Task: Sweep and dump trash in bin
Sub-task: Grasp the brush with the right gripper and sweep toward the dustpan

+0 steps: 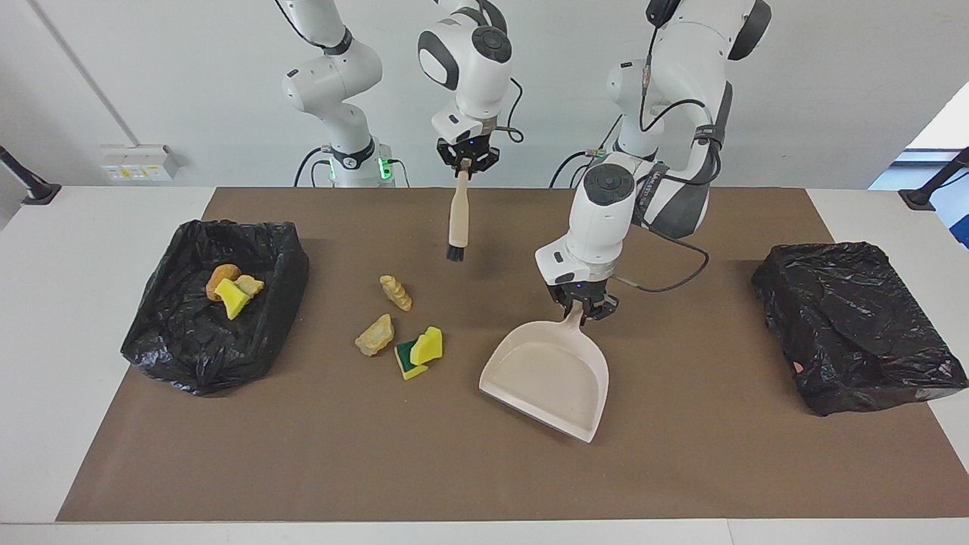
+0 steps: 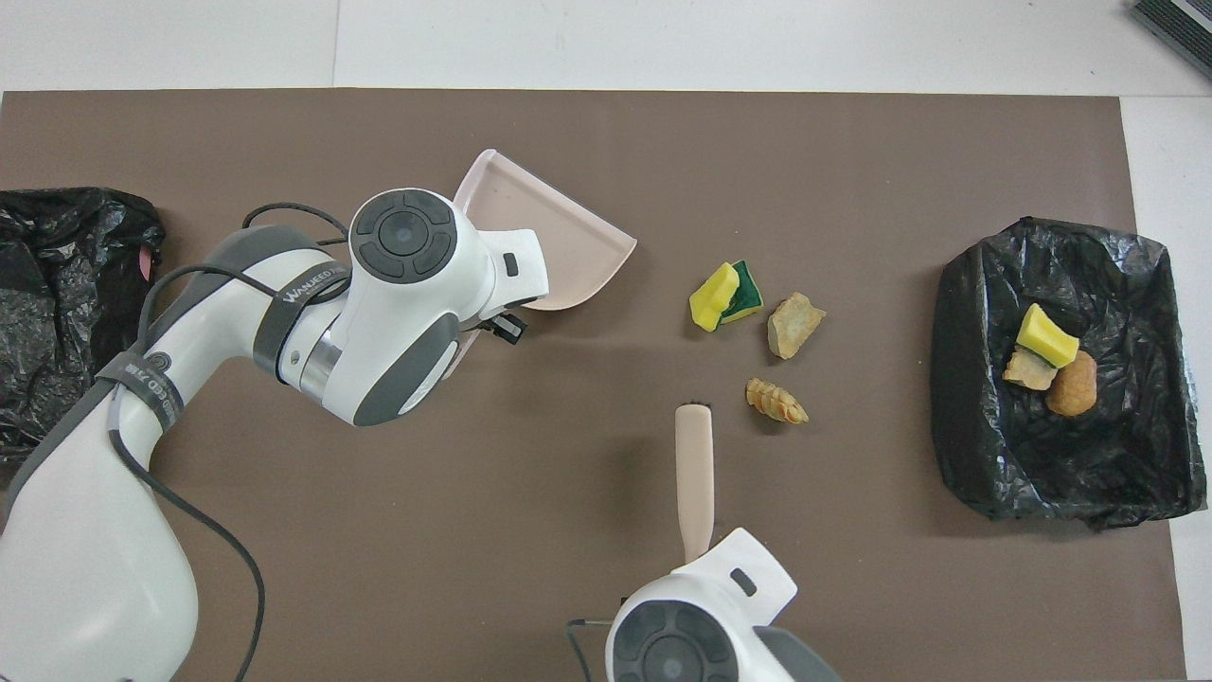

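Observation:
Three pieces of trash lie on the brown mat: a yellow-green sponge (image 1: 419, 352) (image 2: 724, 295), a tan chunk (image 1: 375, 335) (image 2: 793, 324) and a ridged bread-like piece (image 1: 397, 292) (image 2: 776, 401). Three more pieces (image 1: 231, 288) (image 2: 1049, 360) sit in the black-lined bin (image 1: 189, 356) (image 2: 994, 455) at the right arm's end. My left gripper (image 1: 581, 306) is shut on the handle of the beige dustpan (image 1: 549, 378) (image 2: 554, 242), which is turned toward the loose trash. My right gripper (image 1: 467, 160) is shut on a brush (image 1: 457, 219) (image 2: 694, 474) hanging bristles-down in the air, over the mat close to the ridged piece.
A second black bag (image 1: 855, 325) (image 2: 66, 313) lies at the left arm's end of the table. White table (image 1: 45, 341) borders the brown mat (image 1: 719, 454) on three sides.

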Available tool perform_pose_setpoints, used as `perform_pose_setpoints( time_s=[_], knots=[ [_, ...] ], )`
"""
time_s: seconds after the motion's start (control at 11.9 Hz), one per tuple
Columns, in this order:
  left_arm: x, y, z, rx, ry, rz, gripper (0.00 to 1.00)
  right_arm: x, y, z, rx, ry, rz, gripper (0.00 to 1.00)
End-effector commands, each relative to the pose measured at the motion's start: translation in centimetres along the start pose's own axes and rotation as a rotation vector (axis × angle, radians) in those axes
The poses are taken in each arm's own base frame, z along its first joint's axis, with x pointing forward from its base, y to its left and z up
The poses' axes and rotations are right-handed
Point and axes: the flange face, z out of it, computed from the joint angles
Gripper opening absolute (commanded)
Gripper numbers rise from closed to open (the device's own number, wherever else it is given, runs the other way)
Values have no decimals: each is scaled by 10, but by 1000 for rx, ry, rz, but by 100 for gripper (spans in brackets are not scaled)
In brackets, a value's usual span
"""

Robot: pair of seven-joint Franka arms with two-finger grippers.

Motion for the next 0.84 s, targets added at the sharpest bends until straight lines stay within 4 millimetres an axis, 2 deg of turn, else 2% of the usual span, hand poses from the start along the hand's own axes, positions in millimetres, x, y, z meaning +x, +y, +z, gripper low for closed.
perform_pose_setpoints(
  time_s=[0.0,0.17,0.42,0.5,0.59,0.76],
  knots=[
    [0,-4,-4,3,3,153,0,49,56,-3,-33,13,-72,0],
    [-2,-4,-4,4,-12,246,0,75,91,1,-98,22,-132,0],
    [-4,-3,-3,11,-33,564,0,122,143,21,-83,4,-203,0],
    [-8,-2,-1,6,-58,591,0,131,158,27,-77,-9,-216,0],
    [-11,4,0,1,-80,600,0,138,163,37,-99,-25,-231,0],
    [-15,19,0,-10,-109,622,0,164,171,60,-138,-38,-230,0]
  ],
)
